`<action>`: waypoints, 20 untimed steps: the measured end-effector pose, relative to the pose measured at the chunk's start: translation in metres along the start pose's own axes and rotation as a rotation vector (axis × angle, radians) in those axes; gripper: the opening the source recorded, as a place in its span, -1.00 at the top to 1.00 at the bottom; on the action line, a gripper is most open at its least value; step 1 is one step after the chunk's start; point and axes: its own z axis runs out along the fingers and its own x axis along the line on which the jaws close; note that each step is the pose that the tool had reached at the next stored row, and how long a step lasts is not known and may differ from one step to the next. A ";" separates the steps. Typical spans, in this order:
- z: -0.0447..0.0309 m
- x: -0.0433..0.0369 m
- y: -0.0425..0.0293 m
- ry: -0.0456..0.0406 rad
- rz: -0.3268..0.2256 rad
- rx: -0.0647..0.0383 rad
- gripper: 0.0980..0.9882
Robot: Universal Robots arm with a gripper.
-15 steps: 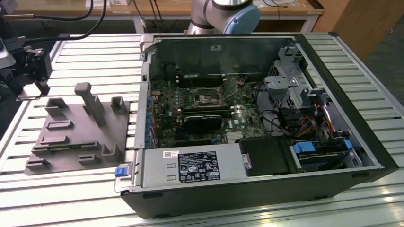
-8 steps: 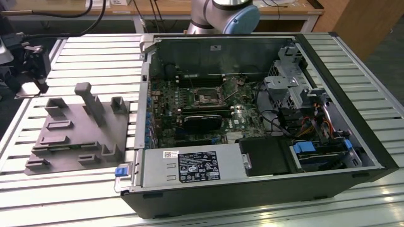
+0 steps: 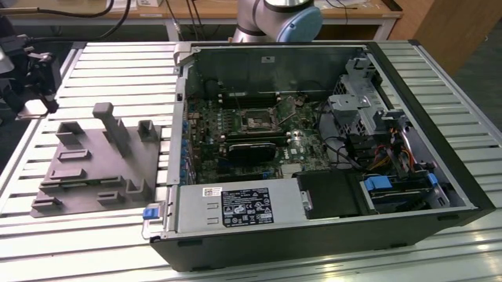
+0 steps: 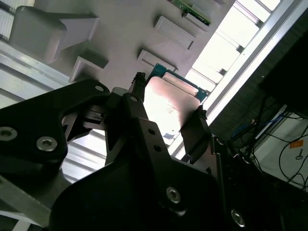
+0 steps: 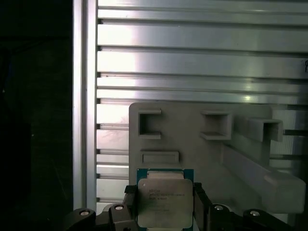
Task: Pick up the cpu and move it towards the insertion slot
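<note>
Since the fingers (image 4: 195,137) clamp the cpu (image 4: 168,103), pick-up seems done; reaching the distant slot (image 3: 257,122) needs a level carry.

The tool (image 5: 165,204) holds the cpu (image 4: 168,103) clamped between its two black fingers (image 4: 192,134).

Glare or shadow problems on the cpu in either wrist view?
Second wrist view: strong glare whitens the top of the cpu, and the tool around it is near-black in shadow. First wrist view: cpu evenly lit; table slats reflect brightly, and beyond the table edge is dark.
</note>
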 end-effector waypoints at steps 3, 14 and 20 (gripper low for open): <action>-0.0028 0.0000 0.0008 0.0001 0.000 0.004 0.00; -0.0129 0.0000 0.0033 0.0001 0.000 0.021 0.00; -0.0188 -0.0001 0.0048 0.0003 0.000 0.029 0.00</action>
